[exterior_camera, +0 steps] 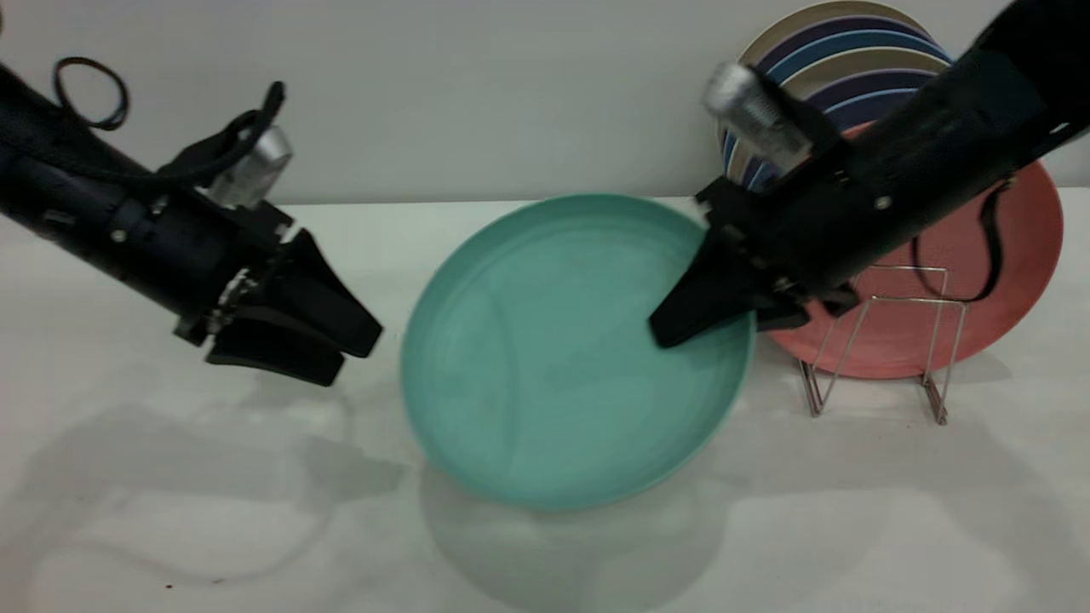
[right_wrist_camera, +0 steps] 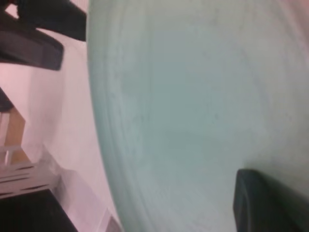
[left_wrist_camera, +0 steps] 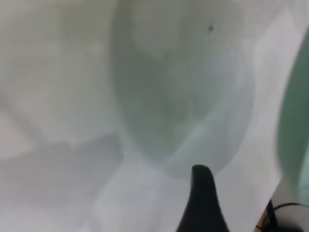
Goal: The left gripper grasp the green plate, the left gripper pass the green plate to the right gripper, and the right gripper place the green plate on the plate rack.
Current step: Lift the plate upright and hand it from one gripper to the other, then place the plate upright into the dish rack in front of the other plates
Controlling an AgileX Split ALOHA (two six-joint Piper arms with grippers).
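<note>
The green plate [exterior_camera: 553, 358] hangs tilted above the table, its face toward the exterior camera and its lower rim close over the tabletop. My right gripper [exterior_camera: 681, 328] is shut on the plate's right rim; one black finger lies on the plate's face and the other is hidden behind it. The right wrist view is filled by the plate [right_wrist_camera: 193, 106], with one finger [right_wrist_camera: 265, 203] pressed on it. My left gripper [exterior_camera: 353, 356] hovers to the plate's left, open and apart from it. In the left wrist view one finger [left_wrist_camera: 203, 203] shows, with the plate's edge [left_wrist_camera: 294, 121] off to the side. The plate rack [exterior_camera: 886, 340] stands right of the plate.
A salmon-pink plate [exterior_camera: 1013, 255] leans upright behind the rack's wire loops. Behind it several beige and dark blue plates [exterior_camera: 851, 51] stand stacked against the back wall. The white table [exterior_camera: 170, 511] stretches in front, with shadows under both arms.
</note>
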